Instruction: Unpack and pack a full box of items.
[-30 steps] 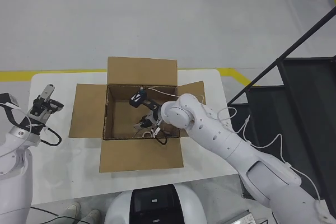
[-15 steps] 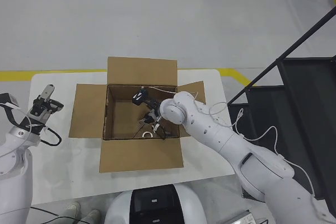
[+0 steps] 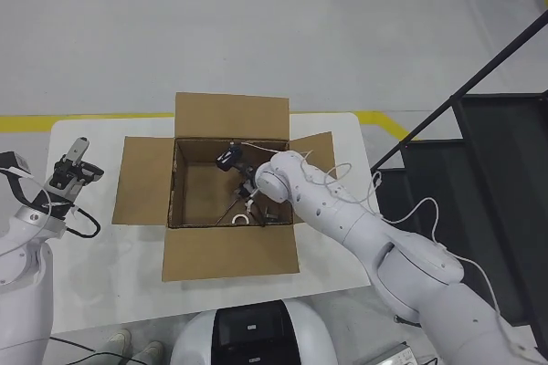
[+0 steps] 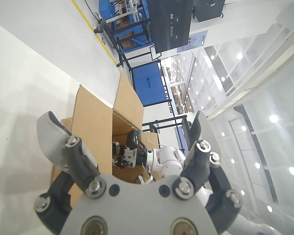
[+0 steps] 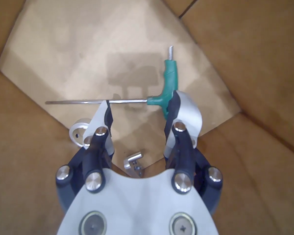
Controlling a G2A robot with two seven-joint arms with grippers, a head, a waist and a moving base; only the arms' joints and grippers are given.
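right hand point(image 5: 140, 101) (fingers spread) | hex key point(image 5: 170, 74) lying across fingertips | inside box point(image 3: 146, 187)

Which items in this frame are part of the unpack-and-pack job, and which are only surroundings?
Job: cardboard box, flaps open; green-handled hex key, metal ring and metal bracket on its floor; right end effector, open over the hex key; left end effector, open, apart from the box.
Surroundings: white table; black steps; yellow floor line.
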